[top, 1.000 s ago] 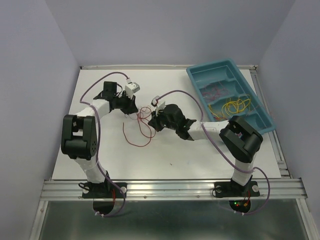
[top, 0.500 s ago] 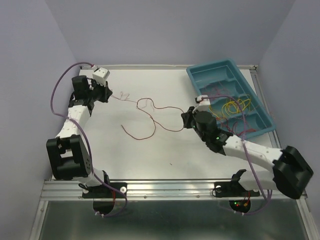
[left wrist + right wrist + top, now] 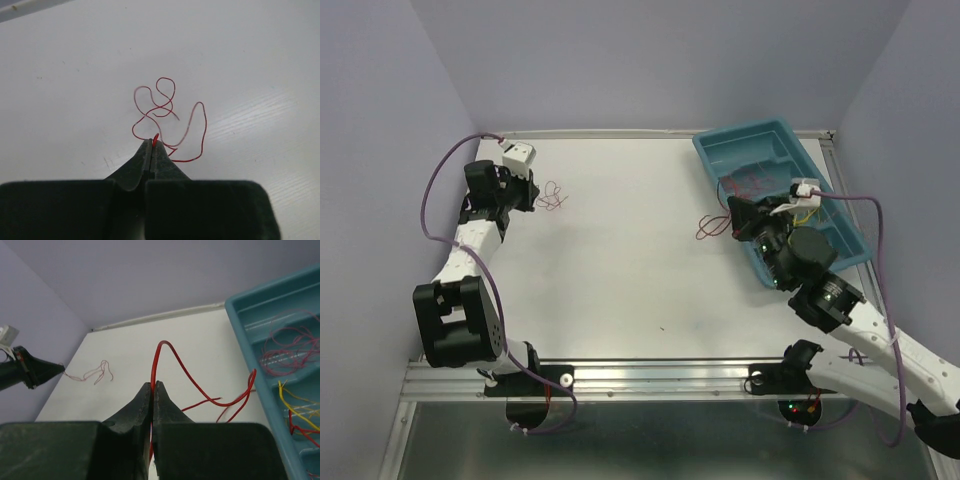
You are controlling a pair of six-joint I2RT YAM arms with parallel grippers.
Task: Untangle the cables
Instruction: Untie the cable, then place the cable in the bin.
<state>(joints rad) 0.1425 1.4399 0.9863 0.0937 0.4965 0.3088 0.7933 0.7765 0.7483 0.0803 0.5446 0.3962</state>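
Two red cables are held apart. A curly one (image 3: 165,107) rests at the far left (image 3: 552,193), its end pinched in my left gripper (image 3: 151,141) (image 3: 533,192), which is shut well above the table. The other red cable (image 3: 185,370) arches up from my right gripper (image 3: 154,385), which is shut on it, and trails down beside the tray (image 3: 708,227). In the top view the right gripper (image 3: 735,215) hangs at the tray's left edge. More cables lie in the tray, red (image 3: 750,183) and yellow (image 3: 785,212).
The teal compartment tray (image 3: 740,131) stands at the back right, its near wall (image 3: 250,320) close to my right gripper. Thick purple cables run along both arms. Side walls close in the table on the left and right.
The arms have pulled apart: the left went to the far left with one red cable, the right swung to the tray with the other. The strands that were joined mid-table are now separate.
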